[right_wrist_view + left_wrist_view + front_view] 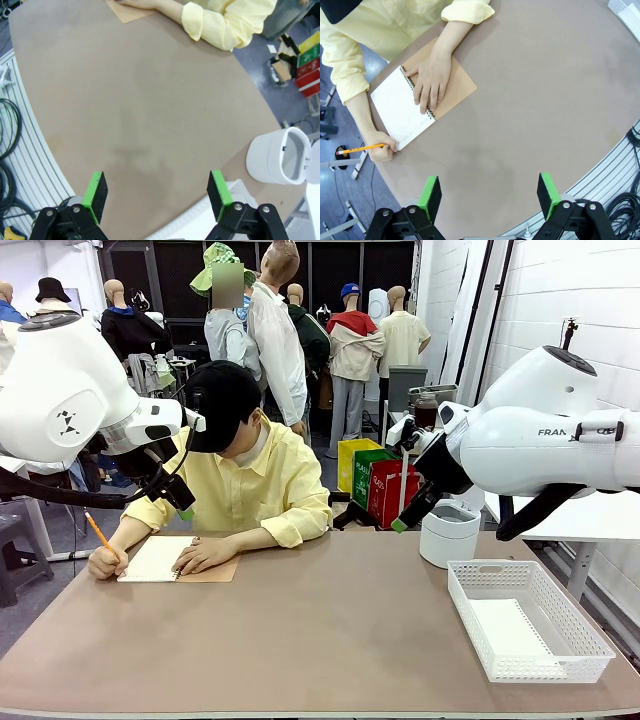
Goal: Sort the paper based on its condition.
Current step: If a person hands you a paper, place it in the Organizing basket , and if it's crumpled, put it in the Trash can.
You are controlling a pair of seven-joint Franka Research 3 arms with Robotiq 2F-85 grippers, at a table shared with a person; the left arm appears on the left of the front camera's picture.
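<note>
The only paper in sight besides that in the basket is the white ruled page [400,112] of a spiral-bound notebook with a tan cover [452,82], lying at about ten o'clock on the brown table [330,630], where a person in a yellow shirt holds it flat with one hand [431,82] and writes with an orange pencil [362,148] in the other hand [384,151]. No loose sheet or crumpled ball lies on the table yet. At four o'clock sits a white mesh plastic basket [590,645], and at two o'clock a white round bin [448,535]. The left gripper [490,194] and right gripper [157,192] both hang above the table with green pads spread wide, holding nothing. The sound course, I judge, is to wait clear of the person's hands until a piece is released.
</note>
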